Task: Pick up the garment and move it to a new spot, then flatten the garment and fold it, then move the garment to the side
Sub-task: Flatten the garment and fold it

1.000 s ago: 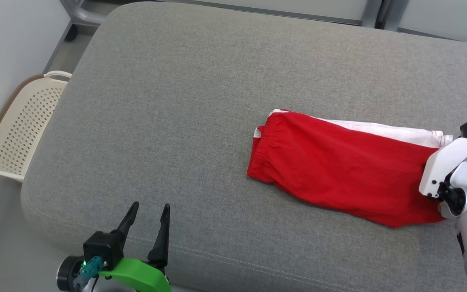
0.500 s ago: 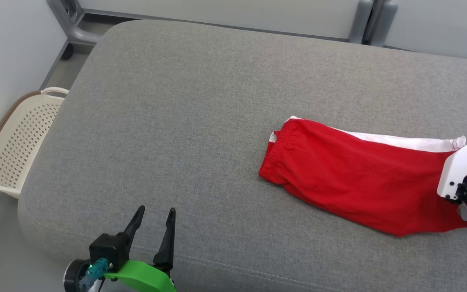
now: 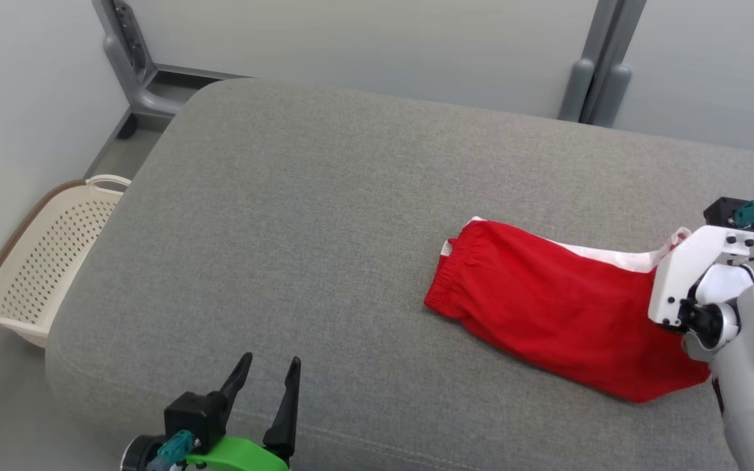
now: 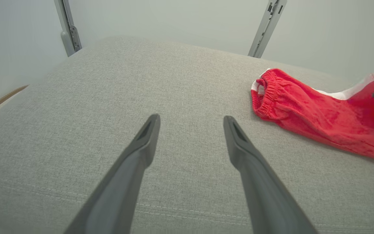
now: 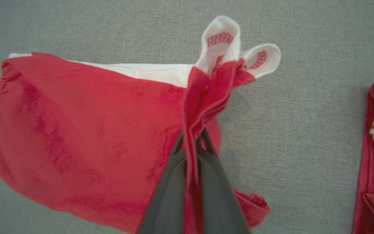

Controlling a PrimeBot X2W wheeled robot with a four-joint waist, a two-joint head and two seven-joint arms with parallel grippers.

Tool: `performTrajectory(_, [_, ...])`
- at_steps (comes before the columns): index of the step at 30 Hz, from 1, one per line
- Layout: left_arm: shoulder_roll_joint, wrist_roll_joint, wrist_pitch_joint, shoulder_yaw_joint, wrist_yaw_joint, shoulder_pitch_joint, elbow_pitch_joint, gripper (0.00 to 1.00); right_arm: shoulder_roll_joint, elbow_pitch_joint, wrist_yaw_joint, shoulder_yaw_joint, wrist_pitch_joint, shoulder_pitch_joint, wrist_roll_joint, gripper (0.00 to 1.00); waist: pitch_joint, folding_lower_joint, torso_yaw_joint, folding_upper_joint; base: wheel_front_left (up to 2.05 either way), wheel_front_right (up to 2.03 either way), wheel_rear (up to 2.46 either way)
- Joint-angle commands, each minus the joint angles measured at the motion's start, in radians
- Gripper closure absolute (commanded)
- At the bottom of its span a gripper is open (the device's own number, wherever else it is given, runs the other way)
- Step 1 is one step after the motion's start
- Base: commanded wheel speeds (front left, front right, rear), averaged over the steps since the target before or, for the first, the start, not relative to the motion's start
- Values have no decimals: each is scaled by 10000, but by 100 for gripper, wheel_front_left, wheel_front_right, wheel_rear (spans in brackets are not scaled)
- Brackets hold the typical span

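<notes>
- The red garment [image 3: 547, 307] lies on the right part of the gray cushion [image 3: 318, 229].
- The right gripper [image 5: 192, 139] pinches its bunched hem, which is raised off the cushion.
- The left gripper [image 3: 271, 358] hangs spread wide over the cushion's near edge.

Grey couch [image 3: 298, 216], pale walls [image 3: 364, 39]

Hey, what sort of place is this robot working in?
Probably an indoor test room set up for laundry folding: a wide grey upholstered cushion as work surface, a cream perforated basket on the floor beside it, and plain pale walls with grey metal posts behind.
</notes>
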Motion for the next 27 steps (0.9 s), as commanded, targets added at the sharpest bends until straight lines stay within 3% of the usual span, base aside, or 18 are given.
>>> performTrajectory(1, [-8, -41, 15, -2, -10, 100, -4, 0, 64, -47, -10, 72, 36, 24, 23, 100, -207, 0, 170, -1, 0, 0, 0])
performTrajectory(12, [-37, -39, 148, -291, -100, 242, -61, 0, 705, 445, -10, 342, 82, -465, 41, 100, -606, 0, 871, -1, 0, 0, 0])
performTrajectory(20, [-93, -12, 225, -537, -201, 213, -32, 0, 1010, 1377, -8, -380, -396, -990, -496, 100, -588, 0, 1585, -1, 0, 0, 0])
performTrajectory(27, [-187, -56, -5, -485, -66, 248, 0, 0, 1332, 2129, -8, -730, -776, -1690, -1105, 100, -283, 0, 1816, -1, 0, 0, 0])
